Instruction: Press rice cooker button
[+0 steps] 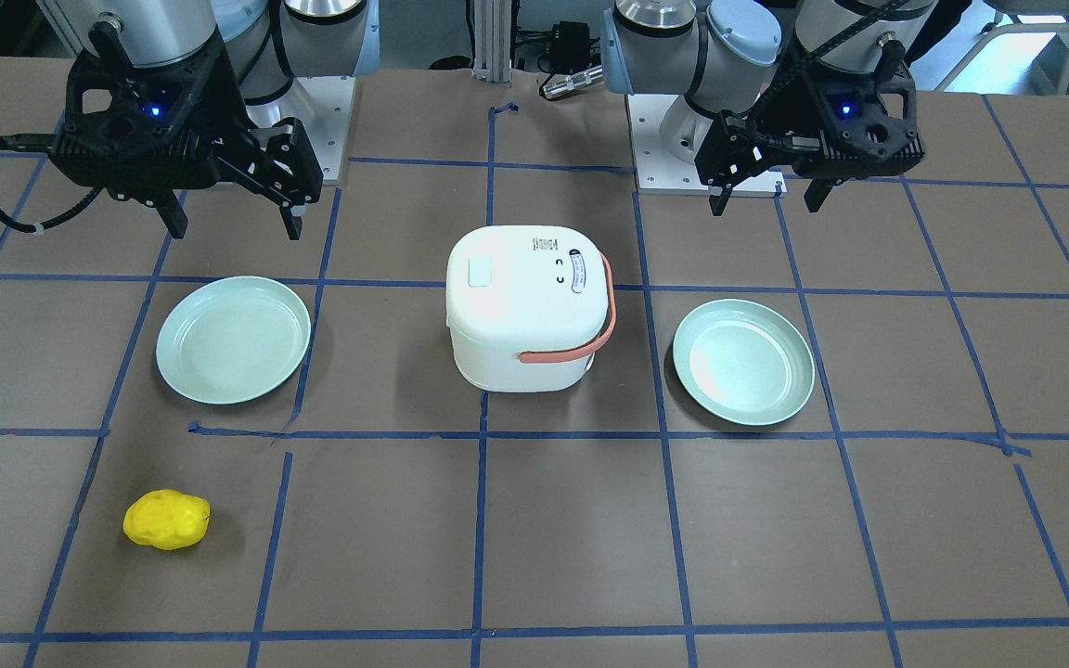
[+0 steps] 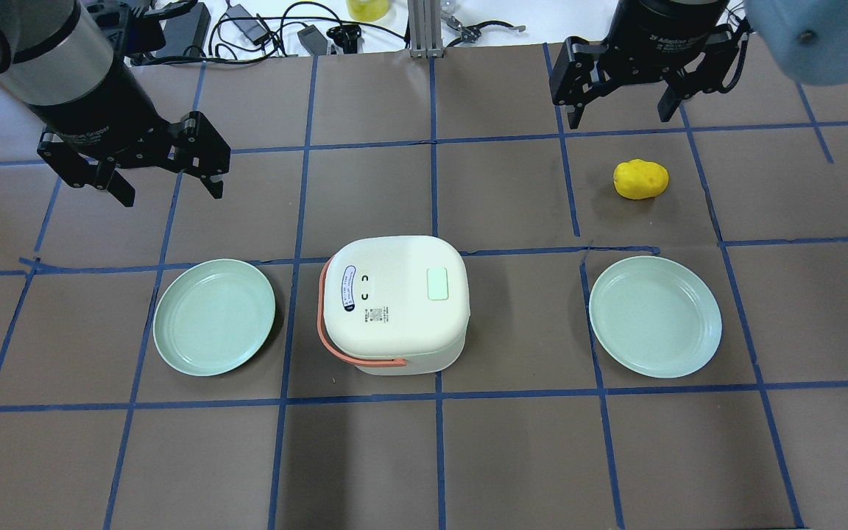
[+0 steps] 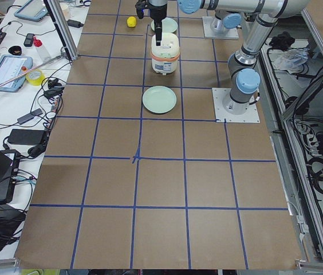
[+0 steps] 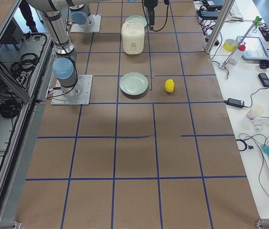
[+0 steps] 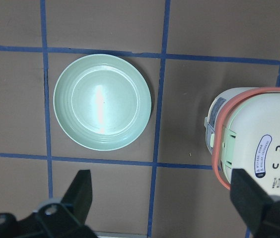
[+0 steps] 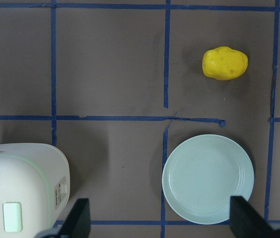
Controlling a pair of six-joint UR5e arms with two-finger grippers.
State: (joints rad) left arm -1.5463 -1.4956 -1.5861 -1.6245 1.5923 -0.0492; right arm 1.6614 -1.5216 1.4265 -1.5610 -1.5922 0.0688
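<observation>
The white rice cooker with a salmon handle stands at the table's middle, lid shut. It also shows in the front view. Its pale green button sits on the lid's top, and shows in the front view and the right wrist view. My left gripper hovers open and empty, beyond and left of the cooker. My right gripper hovers open and empty, far beyond and right of it. Neither touches the cooker.
A pale green plate lies left of the cooker and another lies right of it. A yellow potato-like object lies beyond the right plate. Cables and devices line the table's far edge.
</observation>
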